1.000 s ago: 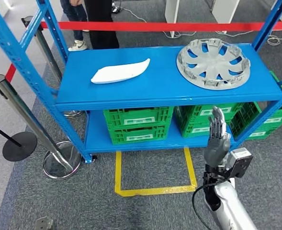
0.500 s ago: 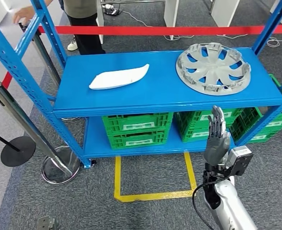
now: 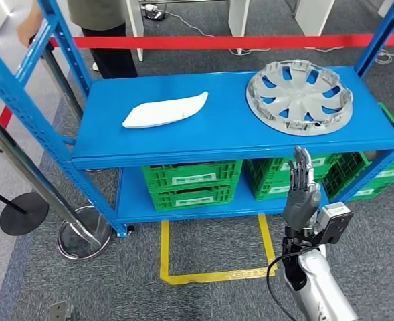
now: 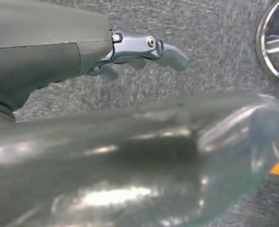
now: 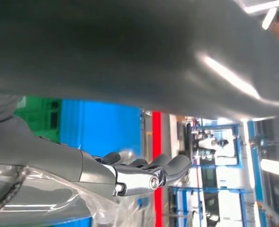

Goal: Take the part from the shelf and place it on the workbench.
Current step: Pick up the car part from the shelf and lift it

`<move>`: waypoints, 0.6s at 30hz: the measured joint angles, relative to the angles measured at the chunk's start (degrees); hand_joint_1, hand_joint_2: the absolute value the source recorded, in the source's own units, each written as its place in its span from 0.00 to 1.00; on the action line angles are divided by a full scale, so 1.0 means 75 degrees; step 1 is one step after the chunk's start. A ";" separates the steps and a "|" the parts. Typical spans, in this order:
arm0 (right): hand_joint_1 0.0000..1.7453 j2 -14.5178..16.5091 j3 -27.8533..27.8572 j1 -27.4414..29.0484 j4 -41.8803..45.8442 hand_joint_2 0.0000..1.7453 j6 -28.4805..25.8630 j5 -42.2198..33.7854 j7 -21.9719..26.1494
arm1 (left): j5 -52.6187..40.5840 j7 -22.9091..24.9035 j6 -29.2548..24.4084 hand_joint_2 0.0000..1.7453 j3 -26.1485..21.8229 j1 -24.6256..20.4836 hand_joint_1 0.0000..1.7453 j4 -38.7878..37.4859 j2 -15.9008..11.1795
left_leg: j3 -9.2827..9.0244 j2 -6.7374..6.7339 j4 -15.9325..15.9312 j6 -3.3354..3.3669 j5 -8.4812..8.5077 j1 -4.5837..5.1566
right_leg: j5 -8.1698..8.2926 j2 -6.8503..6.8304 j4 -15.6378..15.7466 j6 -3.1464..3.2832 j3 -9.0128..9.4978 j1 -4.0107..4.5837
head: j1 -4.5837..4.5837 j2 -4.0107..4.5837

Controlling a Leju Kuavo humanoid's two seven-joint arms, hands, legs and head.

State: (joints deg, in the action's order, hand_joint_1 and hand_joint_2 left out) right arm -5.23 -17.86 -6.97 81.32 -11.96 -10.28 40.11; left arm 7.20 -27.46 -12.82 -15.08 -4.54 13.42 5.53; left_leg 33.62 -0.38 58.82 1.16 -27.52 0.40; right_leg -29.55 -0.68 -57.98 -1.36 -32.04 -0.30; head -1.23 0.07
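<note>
From the head view, the white part (image 3: pixel 165 110) lay flat on the shelf (image 3: pixel 225 137), near its left end, long axis along the shelf, pointed tip toward the silver wheel cover (image 3: pixel 299 97) at the right end. The right hand (image 3: pixel 302 189) stood raised below the front edge, fingers extended, empty. At the left wrist, the left hand (image 4: pixel 138 49) hung over carpet, fingers loosely extended, holding nothing

Blue shelf (image 3: pixel 225 137), white part (image 3: pixel 165 110), silver hubcap (image 3: pixel 299 97), green crates (image 3: pixel 192 184).
</note>
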 joint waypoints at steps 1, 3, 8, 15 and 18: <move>0.00 0.0003 0.0000 0.0004 -0.0004 0.00 0.0005 0.0002 -0.0001 | 0.0001 0.0002 -0.0001 0.00 0.0001 0.0000 0.00 0.0000 -0.0006 | 0.0008 -0.0013 0.0015 -0.0029 -0.0023 -0.0003 | 0.0005 0.0020 0.0005 0.0035 0.0003 -0.0012 | 0.0002 0.0000; 0.00 0.0010 0.0012 -0.0010 -0.0009 0.00 0.0017 0.0006 0.0001 | 0.0002 0.0004 -0.0001 0.00 0.0002 -0.0008 0.00 0.0000 -0.0015 | 0.0102 -0.0011 0.0288 -0.0108 -0.0234 -0.0015 | 0.0020 0.0052 0.0042 0.0100 0.0042 -0.0045 | 0.0019 0.0001; 0.00 0.0029 0.0042 -0.0011 -0.0036 0.00 0.0070 0.0020 0.0000 | 0.0018 0.0004 -0.0001 0.00 0.0007 0.0001 0.00 0.0000 -0.0010 | 0.0935 0.0010 0.2118 -0.0197 -0.0884 -0.0057 | 0.0002 0.0170 0.0055 0.0176 0.0106 -0.0043 | 0.0048 0.0000; 0.00 0.0071 0.0064 -0.0028 -0.0055 0.00 0.0094 0.0034 0.0002 | 0.0055 0.0004 -0.0006 0.00 0.0032 0.0000 0.00 0.0000 -0.0025 | 0.0126 0.0283 0.0132 0.0086 0.0157 -0.0005 | -0.0026 0.0417 0.0066 0.0063 0.0118 -0.0037 | 0.0052 0.0000; 0.00 0.0074 0.0090 -0.0034 -0.0058 0.00 0.0106 0.0038 0.0007 | 0.0074 0.0002 -0.0008 0.00 0.0055 -0.0012 0.00 0.0000 -0.0009 | 0.0006 0.0179 -0.0134 0.0137 0.0135 -0.0076 | -0.0196 0.0349 -0.0131 -0.0054 -0.0041 -0.0033 | 0.0020 0.0001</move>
State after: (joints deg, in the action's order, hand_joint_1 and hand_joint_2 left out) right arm -4.68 -17.18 -7.23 80.89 -11.16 -9.99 40.17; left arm 7.76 -27.45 -12.88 -14.67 -4.64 13.42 5.46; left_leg 33.66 0.97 57.82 2.19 -26.51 -0.17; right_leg -31.02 1.93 -58.96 -1.77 -32.34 -0.55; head -1.08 0.07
